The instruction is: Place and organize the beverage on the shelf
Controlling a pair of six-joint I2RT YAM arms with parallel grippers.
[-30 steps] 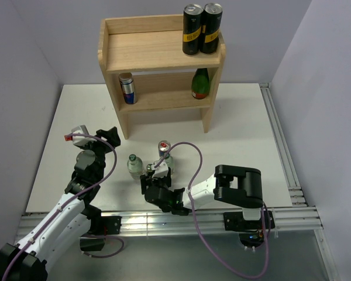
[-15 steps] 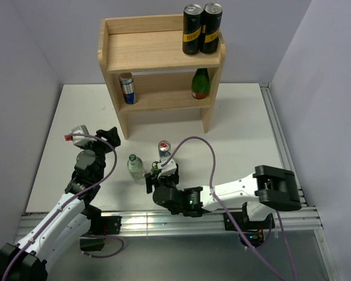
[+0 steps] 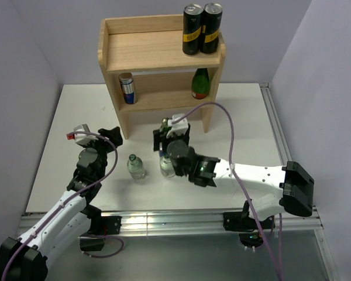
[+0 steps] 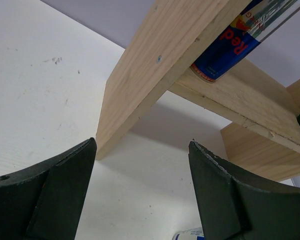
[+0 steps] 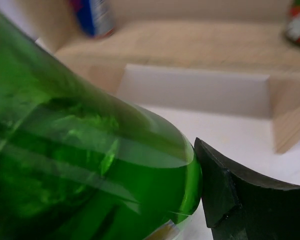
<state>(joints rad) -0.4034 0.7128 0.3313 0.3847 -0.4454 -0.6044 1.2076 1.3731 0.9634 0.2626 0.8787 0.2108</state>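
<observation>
RIGHT end effector (image 3: 165,136): clamped on dark-green glass bottle (image 5: 90,150), lower tier of shelf (image 3: 146,52) just ahead | LEFT end effector (image 4: 140,195): jaws apart, empty | HANDLING (judged): glass heavy, rigid, slick, breakable; grip mid-body, set down gently.

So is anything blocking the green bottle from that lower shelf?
Nothing visible. The right gripper holds the green bottle facing the shelf; its lower board is open between a blue can and a second bottle.
</observation>
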